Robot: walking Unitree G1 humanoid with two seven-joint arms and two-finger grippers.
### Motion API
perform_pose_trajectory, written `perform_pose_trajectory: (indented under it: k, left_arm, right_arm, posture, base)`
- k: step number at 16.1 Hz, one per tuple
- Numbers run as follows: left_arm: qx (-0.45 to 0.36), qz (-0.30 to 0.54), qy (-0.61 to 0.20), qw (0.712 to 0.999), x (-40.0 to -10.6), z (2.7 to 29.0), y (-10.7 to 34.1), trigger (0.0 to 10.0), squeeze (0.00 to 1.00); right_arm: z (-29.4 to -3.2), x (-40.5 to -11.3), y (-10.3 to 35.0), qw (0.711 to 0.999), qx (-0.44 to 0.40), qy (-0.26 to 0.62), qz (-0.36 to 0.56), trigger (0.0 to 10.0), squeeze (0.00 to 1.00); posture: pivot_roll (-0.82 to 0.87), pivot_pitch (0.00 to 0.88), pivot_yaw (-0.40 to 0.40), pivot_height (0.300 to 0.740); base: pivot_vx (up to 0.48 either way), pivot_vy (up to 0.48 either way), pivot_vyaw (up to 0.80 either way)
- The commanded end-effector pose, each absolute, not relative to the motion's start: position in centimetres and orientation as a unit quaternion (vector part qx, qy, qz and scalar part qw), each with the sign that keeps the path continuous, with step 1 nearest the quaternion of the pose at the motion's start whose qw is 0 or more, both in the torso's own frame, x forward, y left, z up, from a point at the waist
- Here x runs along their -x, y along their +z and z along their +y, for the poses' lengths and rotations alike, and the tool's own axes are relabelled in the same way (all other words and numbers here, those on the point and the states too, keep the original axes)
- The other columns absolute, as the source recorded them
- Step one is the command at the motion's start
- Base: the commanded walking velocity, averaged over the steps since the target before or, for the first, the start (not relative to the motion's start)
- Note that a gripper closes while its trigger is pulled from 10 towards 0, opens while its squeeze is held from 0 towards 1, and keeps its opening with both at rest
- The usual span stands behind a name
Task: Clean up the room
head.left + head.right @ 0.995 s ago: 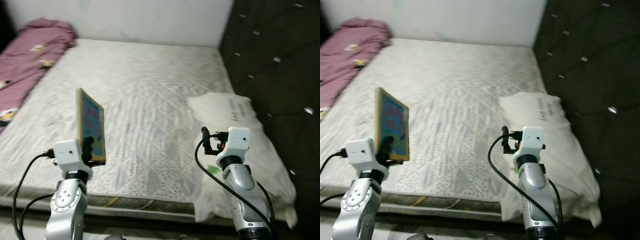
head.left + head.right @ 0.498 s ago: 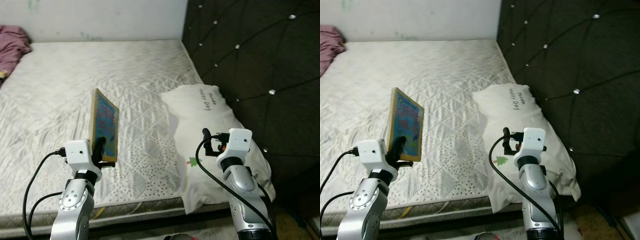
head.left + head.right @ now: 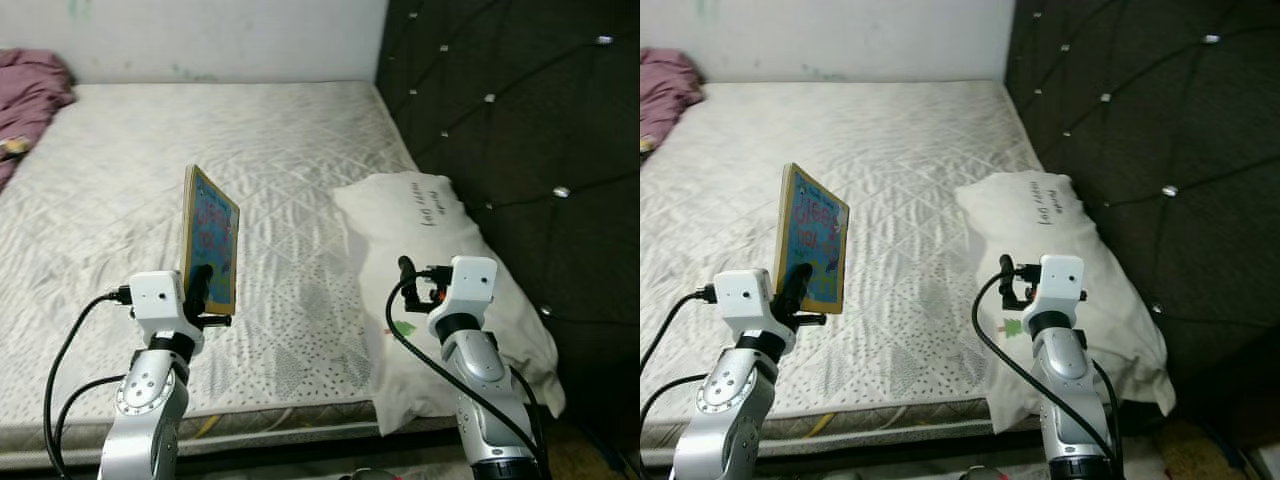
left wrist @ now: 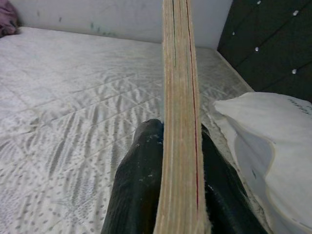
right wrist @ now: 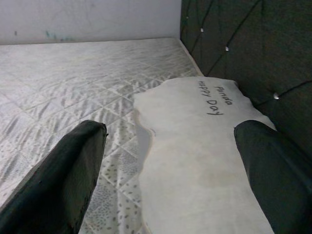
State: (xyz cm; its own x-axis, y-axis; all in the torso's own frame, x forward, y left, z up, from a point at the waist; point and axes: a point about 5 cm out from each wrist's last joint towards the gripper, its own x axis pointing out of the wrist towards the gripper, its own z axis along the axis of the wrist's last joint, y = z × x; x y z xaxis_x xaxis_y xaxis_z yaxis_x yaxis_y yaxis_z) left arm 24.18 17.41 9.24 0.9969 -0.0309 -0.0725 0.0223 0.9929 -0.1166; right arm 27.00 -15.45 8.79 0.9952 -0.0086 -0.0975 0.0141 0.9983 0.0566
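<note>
My left gripper (image 3: pixel 205 292) is shut on the lower edge of a thin picture book (image 3: pixel 211 239) with a colourful cover, held upright above the near edge of the mattress (image 3: pixel 250 150). In the left wrist view the book's page edge (image 4: pixel 179 122) runs straight up between the two black fingers (image 4: pixel 139 195). My right gripper (image 3: pixel 415 285) is raised over the near end of a white pillow (image 3: pixel 420 230) and stands open, with nothing between its fingers (image 5: pixel 68 170). The pillow (image 5: pixel 204 146) carries dark handwritten lettering.
A dark tufted headboard (image 3: pixel 520 120) rises along the right side of the bed. A crumpled purple blanket (image 3: pixel 25 95) lies at the far left corner by the white wall (image 3: pixel 200 35). The mattress edge (image 3: pixel 300 425) runs just ahead of my arms.
The camera swung right, then slightly back left, bringing more of the headboard into view and pushing the blanket off to the left. Both grippers keep their height; the book stays gripped.
</note>
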Motion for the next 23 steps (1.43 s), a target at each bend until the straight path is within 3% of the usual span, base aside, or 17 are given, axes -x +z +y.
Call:
perform_pose_trajectory:
  k: [1, 9, 23]
  left_arm:
    - [0.049, 0.019, -0.015, 0.998, -24.24, 17.39, 10.14, 10.0, 0.0]
    - [0.056, 0.022, -0.012, 0.998, -24.42, 17.15, 10.09, 10.0, 0.0]
    - [0.07, 0.014, 0.0, 0.997, -24.32, 17.56, 10.33, 10.0, 0.0]
  right_arm:
    - [-15.47, -27.01, 9.24, 0.999, -0.028, -0.003, 0.04, 10.0, 0.0]
    - [-15.5, -27.18, 9.31, 0.999, -0.028, 0.006, 0.039, 10.0, 0.0]
    - [-15.37, -27.26, 9.2, 0.998, -0.024, 0.017, 0.047, 10.0, 0.0]
  posture:
    - [-0.03, 0.042, 0.007, 0.726]
    - [-0.03, 0.044, -0.003, 0.641]
    - [-0.04, 0.058, -0.015, 0.641]
  base:
    - [0.0, 0.0, 0.0]
    - [0.0, 0.0, 0.0]
    - [0.022, 0.0, 0.0]
